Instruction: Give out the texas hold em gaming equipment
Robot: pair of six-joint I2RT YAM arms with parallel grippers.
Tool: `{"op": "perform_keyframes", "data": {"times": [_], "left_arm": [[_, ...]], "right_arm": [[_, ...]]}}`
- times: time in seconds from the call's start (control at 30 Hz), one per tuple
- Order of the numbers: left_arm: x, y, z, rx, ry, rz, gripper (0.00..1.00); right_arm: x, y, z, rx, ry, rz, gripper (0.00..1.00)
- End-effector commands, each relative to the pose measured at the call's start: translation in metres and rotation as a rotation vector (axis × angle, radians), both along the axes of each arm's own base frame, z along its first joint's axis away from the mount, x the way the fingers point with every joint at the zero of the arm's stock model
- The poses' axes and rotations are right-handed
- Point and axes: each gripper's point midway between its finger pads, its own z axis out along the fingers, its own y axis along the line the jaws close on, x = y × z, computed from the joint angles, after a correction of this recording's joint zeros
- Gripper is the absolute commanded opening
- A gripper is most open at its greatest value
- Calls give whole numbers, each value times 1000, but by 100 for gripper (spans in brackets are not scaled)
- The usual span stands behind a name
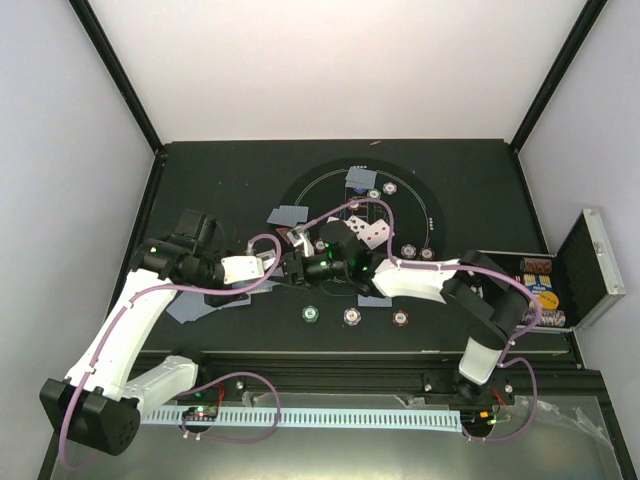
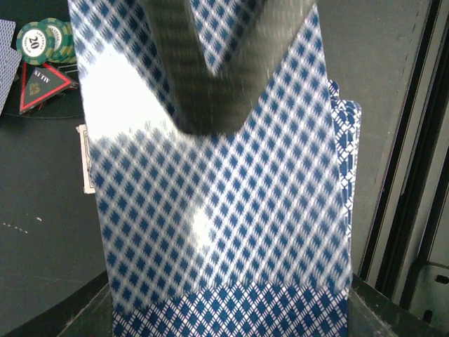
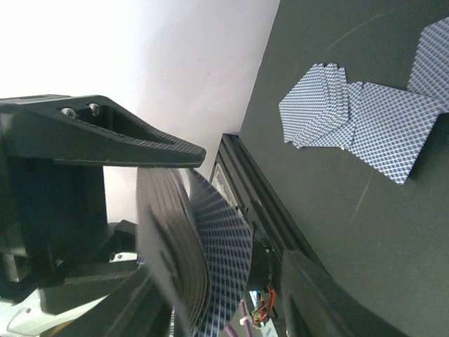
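Top external view first: left claw (image 1: pixel 278 262) and right claw (image 1: pixel 300 265) meet nose to nose near the middle of the black desk (image 1: pixel 220 180). A green chip (image 1: pixel 311 314), purple-white chip (image 1: pixel 352 316) and red-brown chip (image 1: pixel 401 318) line up just in front, face-up cards (image 1: pixel 372 232) lie beyond, and the silver case (image 1: pixel 590 265) stands open at the right edge. Left wrist: the left claw is clamped on the deck (image 2: pixel 224 232), blue-diamond backs up, and a dark finger (image 2: pixel 210 84) of the right claw lies over the top card; a pair of green chips (image 2: pixel 45 38) and the red triangle marker (image 2: pixel 42 84) sit top left. Right wrist: the fanned deck edge sits between its fingers, but whether it is pinching I cannot tell; loose face-down cards (image 3: pixel 330 105) lie on the desk beyond
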Motion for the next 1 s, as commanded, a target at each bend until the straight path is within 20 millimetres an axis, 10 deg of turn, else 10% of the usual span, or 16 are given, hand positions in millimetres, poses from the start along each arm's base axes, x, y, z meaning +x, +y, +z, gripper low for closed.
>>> {"op": "perform_keyframes", "data": {"times": [0.0, 0.23, 0.43, 0.63, 0.83, 0.97], "left_arm": [[4, -6, 16, -45, -56, -15, 2], [5, -7, 14, -49, -46, -14, 2], [4, -5, 10, -37, -45, -14, 2], [5, -5, 9, -34, -48, -13, 1], [5, -4, 9, -32, -44, -11, 1], [5, -4, 9, -31, -45, -9, 2]], "right_arm": [[9, -27, -28, -113, 41, -82, 36], [16, -37, 0, -80, 1, -104, 2], [36, -67, 12, -64, -11, -164, 1], [104, -154, 2, -176, -55, -357, 1], [178, -260, -53, -454, -30, -567, 1], [212, -297, -77, -540, -1, -623, 1]]}}
